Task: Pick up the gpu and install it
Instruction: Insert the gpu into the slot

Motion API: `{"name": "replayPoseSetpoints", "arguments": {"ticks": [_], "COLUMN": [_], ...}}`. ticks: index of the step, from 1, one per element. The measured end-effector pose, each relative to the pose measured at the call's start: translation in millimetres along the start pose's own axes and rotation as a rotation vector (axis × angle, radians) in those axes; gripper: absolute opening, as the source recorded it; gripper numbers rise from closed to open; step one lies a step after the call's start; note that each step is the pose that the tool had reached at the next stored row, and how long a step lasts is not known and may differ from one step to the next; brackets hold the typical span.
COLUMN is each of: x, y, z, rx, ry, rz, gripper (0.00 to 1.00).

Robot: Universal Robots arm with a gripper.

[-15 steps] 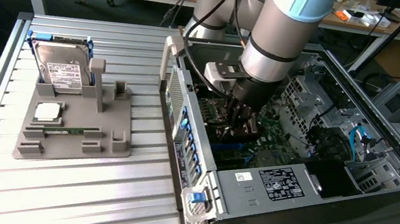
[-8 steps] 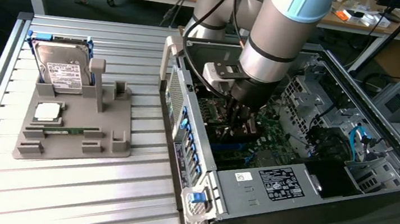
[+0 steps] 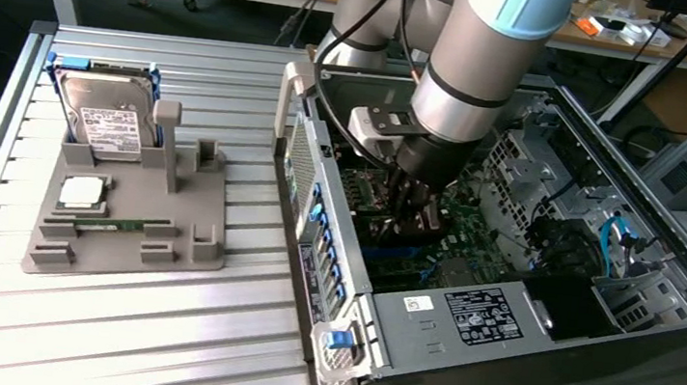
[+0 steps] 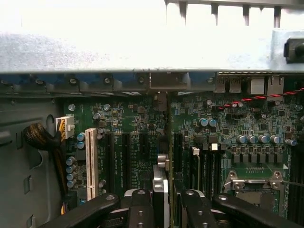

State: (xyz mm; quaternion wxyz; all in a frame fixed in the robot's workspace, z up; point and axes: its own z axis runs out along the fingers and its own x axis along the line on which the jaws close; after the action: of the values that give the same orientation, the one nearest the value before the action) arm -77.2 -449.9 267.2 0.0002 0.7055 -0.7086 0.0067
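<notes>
Now we are holding the gpu (image 4: 161, 190) edge-on between the closed fingers of our gripper (image 4: 164, 209), low inside the case (image 3: 648, 247) at center frame, keeping it still over the motherboard (image 4: 128, 123), seating left undone.

Grey parts tray (image 3: 200, 256) on slatted table (image 3: 107, 331): hard drive (image 3: 112, 122) upright at far corner, CPU chip (image 3: 82, 190), green memory stick (image 3: 119, 224) near front edge. Open PC case (image 3: 430, 343) beside.
</notes>
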Motion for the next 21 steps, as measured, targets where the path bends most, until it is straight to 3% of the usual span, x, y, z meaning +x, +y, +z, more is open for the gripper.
{"name": "replayPoseSetpoints", "arguments": {"ticks": [11, 21], "x": [0.3, 0.3], "y": [0.1, 0.0], "z": [8.3, 8.4], "rx": [-0.0001, 0.0004], "ry": [0.0002, 0.0008], "rz": [0.0, 0.0], "gripper": [0.27, 0.27]}}
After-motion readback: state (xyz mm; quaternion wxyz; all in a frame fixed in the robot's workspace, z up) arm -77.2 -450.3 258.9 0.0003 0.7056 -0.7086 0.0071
